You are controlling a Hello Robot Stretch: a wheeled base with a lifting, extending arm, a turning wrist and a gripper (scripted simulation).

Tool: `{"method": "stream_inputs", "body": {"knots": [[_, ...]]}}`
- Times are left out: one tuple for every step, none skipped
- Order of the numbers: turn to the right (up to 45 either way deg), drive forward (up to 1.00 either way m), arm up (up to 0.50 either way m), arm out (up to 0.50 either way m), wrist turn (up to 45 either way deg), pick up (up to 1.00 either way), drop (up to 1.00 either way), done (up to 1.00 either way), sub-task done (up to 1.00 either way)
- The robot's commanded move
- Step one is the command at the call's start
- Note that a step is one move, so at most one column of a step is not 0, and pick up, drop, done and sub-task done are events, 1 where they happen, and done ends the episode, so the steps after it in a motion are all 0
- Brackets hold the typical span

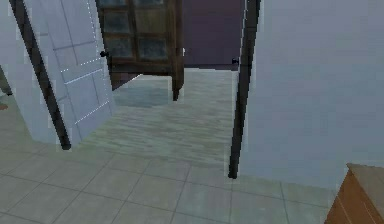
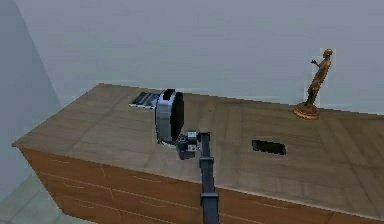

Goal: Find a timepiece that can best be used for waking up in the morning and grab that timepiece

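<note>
In the arm side view a round grey and black thing [image 2: 168,117], shaped like a small clock seen edge-on, is over a wooden dresser top [image 2: 100,130]. My gripper [image 2: 183,146] is right beside it at the end of the dark arm, which rises from the bottom edge. The round thing is at the gripper's far end with the dresser top behind it, so I cannot tell whether the gripper holds anything.
On the dresser there are also a bronze statue [image 2: 317,84] at the back right, a small dark flat thing [image 2: 268,147] and a flat grey item [image 2: 146,99]. Ahead, a doorway [image 1: 170,110] with a white door [image 1: 75,60] leads toward a dark glass-fronted cabinet [image 1: 140,40]. A wooden corner [image 1: 362,200] is at the lower right.
</note>
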Motion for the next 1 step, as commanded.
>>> {"method": "stream_inputs", "body": {"knots": [[0.0,0.00,0.10,0.00,0.0,0.00,0.00,0.00,0.00]]}}
